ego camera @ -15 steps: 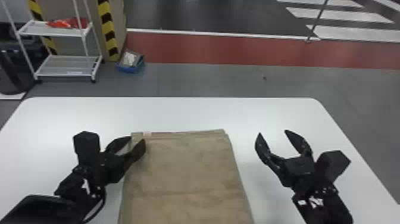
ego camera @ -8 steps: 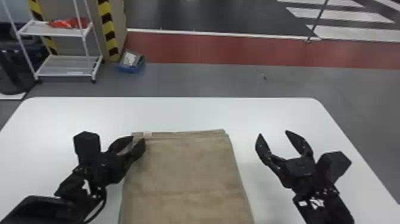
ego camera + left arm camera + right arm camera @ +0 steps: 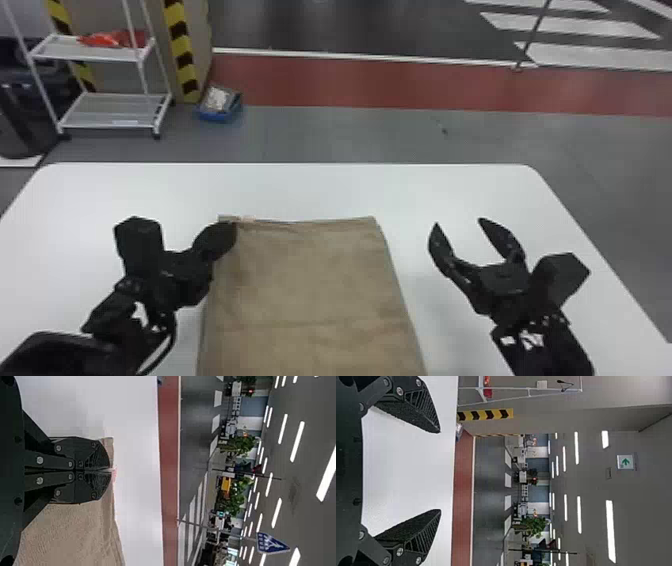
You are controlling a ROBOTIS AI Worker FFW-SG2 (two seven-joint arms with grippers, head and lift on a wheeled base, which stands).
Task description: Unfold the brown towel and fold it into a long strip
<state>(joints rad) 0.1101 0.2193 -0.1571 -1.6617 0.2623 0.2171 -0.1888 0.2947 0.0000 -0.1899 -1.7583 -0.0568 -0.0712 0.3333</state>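
The brown towel (image 3: 310,280) lies folded flat on the white table, a small pale tag at its far left corner. My left gripper (image 3: 227,235) is at that corner, over the towel's left edge. In the left wrist view the fingers of my left gripper (image 3: 107,470) are pressed together on the edge of the towel (image 3: 75,534), with a bit of the tag at their tips. To the right of the towel, my right gripper (image 3: 457,225) stands wide apart over bare table. The right wrist view shows my right gripper (image 3: 440,471) open, nothing between its fingers.
The white table (image 3: 320,192) has bare surface beyond the towel and on both sides of it. Past its far edge, a white wire shelf (image 3: 110,110) and a blue bin (image 3: 219,105) stand on the floor at the back left.
My left gripper's fingers, apart before, have closed together at the towel's far left corner. The right arm and the rest of the towel have stayed in place.
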